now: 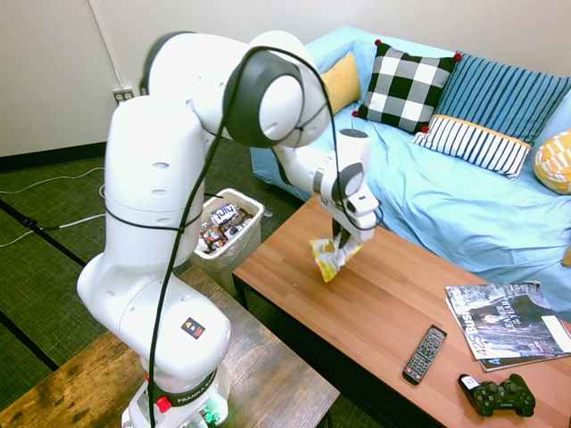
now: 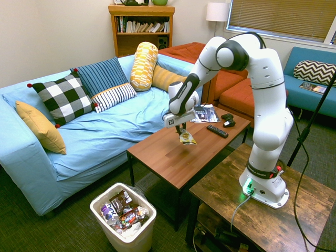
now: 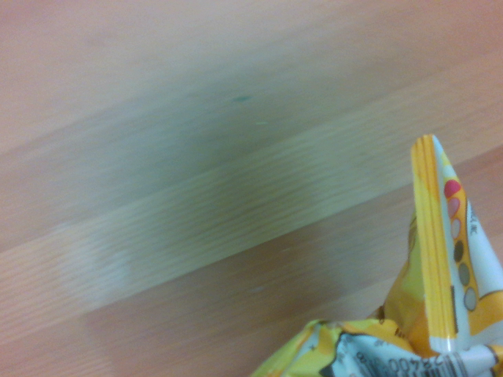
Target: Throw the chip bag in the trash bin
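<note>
Chip bag: hung in the air above the wooden tabletop, clear of the surface.
Gripper: pointed down, pinched onto the bag's top edge.
Trash bin: stood on the floor beside the tabletop's end, already holding wrappers.
Further along: remote, magazine, game controller.

First exterior view: chip bag hangs from pincer at frame centre, clear above the worktop. Trash bin on floor left of worktop's end. Remote, game controller, magazine on worktop at lower right. Sofa behind.
</note>
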Motion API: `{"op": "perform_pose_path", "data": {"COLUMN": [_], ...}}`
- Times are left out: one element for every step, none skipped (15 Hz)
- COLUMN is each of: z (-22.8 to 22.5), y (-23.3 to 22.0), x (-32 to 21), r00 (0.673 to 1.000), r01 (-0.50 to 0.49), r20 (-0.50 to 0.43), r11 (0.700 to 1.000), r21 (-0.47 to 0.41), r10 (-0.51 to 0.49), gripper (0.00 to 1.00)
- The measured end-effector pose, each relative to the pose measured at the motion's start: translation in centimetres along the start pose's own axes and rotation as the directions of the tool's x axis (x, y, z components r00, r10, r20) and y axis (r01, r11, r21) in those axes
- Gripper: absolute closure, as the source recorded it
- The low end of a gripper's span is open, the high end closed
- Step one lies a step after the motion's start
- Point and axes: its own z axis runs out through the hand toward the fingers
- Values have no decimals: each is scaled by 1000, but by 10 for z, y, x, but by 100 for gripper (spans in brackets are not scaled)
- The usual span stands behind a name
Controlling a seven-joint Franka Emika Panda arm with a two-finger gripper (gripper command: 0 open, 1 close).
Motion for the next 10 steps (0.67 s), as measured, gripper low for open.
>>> {"op": "perform_pose_path", "data": {"z": [-25, -46, -62, -72, -78, -80, -79, -73, -66, -58], "y": [-10, -19, -28, -37, -45, -55, -65, -77, -90, -103], "x": [-37, -73, -109, -145, -179, -209, -237, -263, -284, -303], "r00": [998, 994, 988, 980, 970, 959, 949, 940, 931, 922], "r01": [47, 92, 134, 175, 215, 251, 282, 309, 332, 352], "r20": [-33, -63, -89, -110, -129, -146, -160, -166, -170, -178], "r11": [998, 995, 989, 983, 975, 967, 958, 951, 943, 936], "r21": [31, 49, 61, 63, 57, 48, 42, 34, 26, 22], "r10": [-46, -89, -128, -168, -206, -242, -272, -299, -323, -343], "gripper": [100, 100, 100, 100, 100, 100, 100, 100, 100, 100]}}
